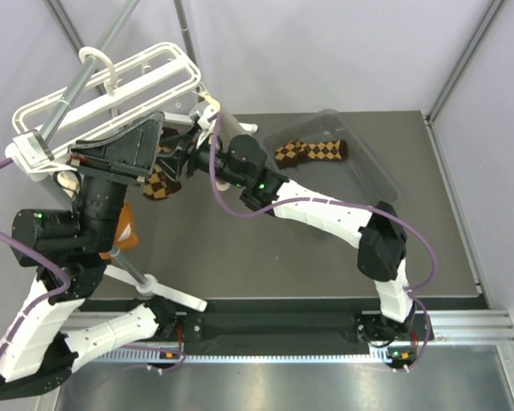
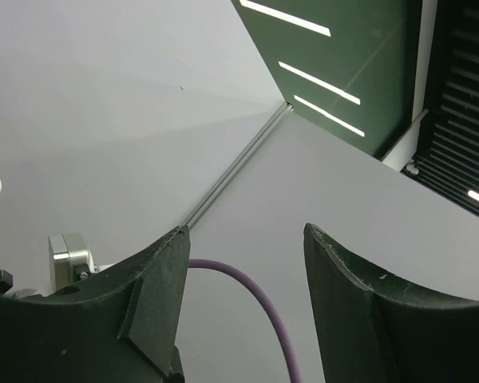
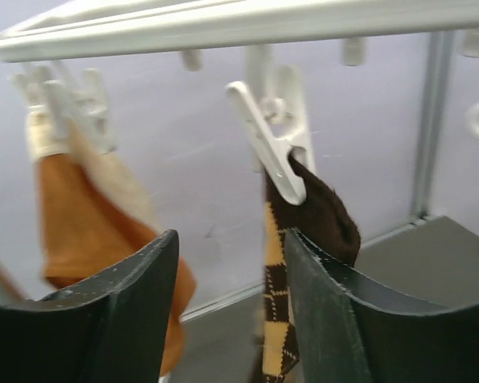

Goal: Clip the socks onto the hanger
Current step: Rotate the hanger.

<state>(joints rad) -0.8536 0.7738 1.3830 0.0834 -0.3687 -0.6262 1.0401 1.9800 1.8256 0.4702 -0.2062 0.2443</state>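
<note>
The white hanger [image 1: 111, 90] hangs at the back left; its bar [image 3: 223, 24] crosses the top of the right wrist view. One argyle sock [image 3: 303, 231] hangs from a white clip [image 3: 271, 152] by its dark brown end; it also shows in the top view [image 1: 161, 184]. My right gripper [image 3: 231, 239] is open just in front of that sock, its right finger beside the sock and nothing between the jaws. The second argyle sock [image 1: 313, 152] lies in a clear bin. My left gripper [image 2: 243, 231] is open and empty, held up by the hanger [image 1: 146, 133], facing the wall.
An orange sock [image 3: 96, 231] hangs clipped to the left of the argyle one and shows in the top view [image 1: 124, 231]. A grey metal pole [image 1: 94, 64] carries the hanger. The clear bin [image 1: 368, 167] sits at the back right. A purple cable [image 2: 255, 295] loops past the left fingers.
</note>
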